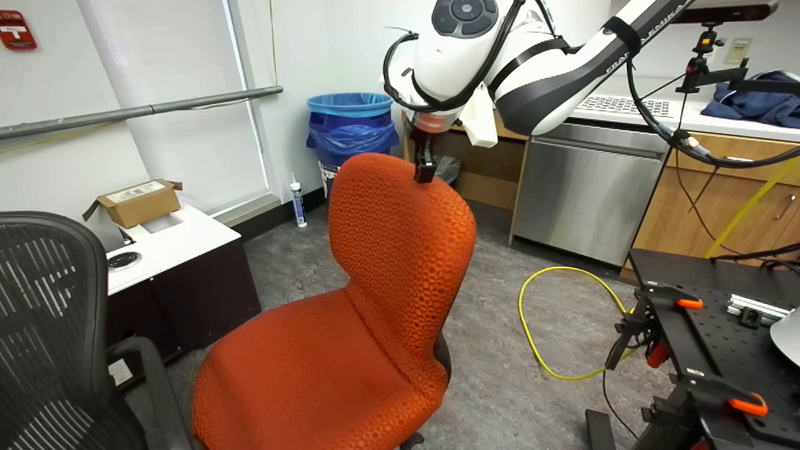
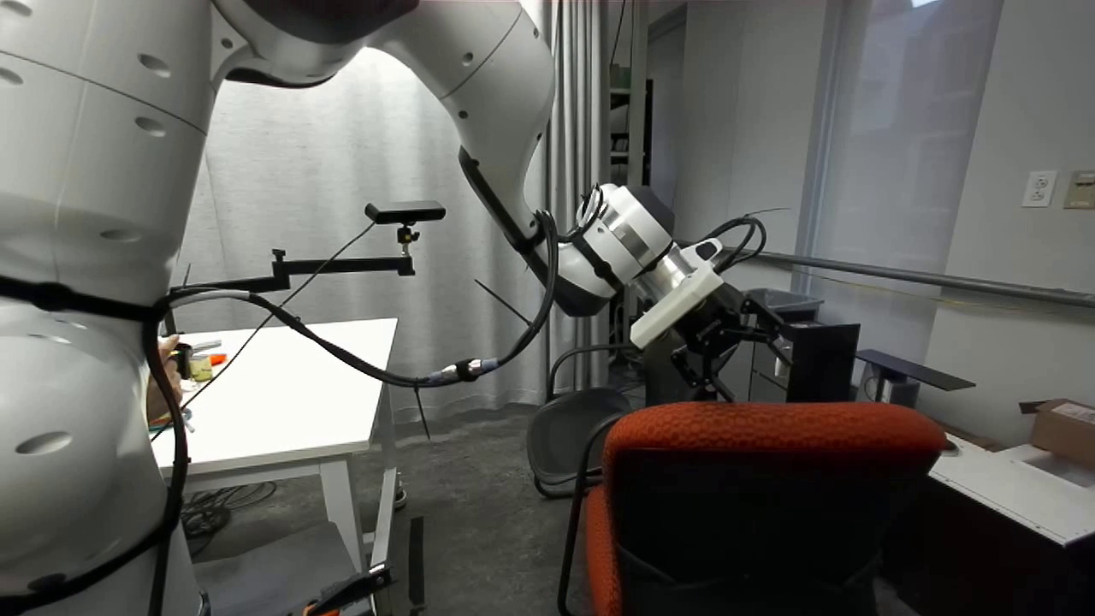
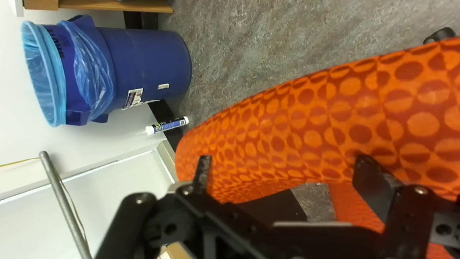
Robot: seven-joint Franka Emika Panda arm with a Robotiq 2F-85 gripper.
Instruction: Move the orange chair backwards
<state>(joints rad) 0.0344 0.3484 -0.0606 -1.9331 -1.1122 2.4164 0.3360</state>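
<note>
The orange chair (image 1: 394, 250) stands on the floor, its seat toward the lower left in an exterior view. In another exterior view, its black back and orange top edge (image 2: 774, 428) face the camera. My gripper (image 1: 425, 172) points down at the top edge of the backrest; it also shows just above that edge (image 2: 744, 372). In the wrist view, the gripper (image 3: 284, 162) is open, its two black fingers spread wide along the backrest (image 3: 305, 133). Nothing is between the fingers. The right finger lies very close to the fabric; I cannot tell whether it touches.
A black mesh chair (image 1: 94, 300) stands beside the orange chair's seat. A white-topped cabinet (image 1: 187, 240) bears a cardboard box (image 1: 140, 203). A blue bin (image 1: 353, 134) and a sealant tube (image 1: 298, 203) stand by the wall. A yellow cable (image 1: 528, 331) lies near a black table (image 1: 744, 337).
</note>
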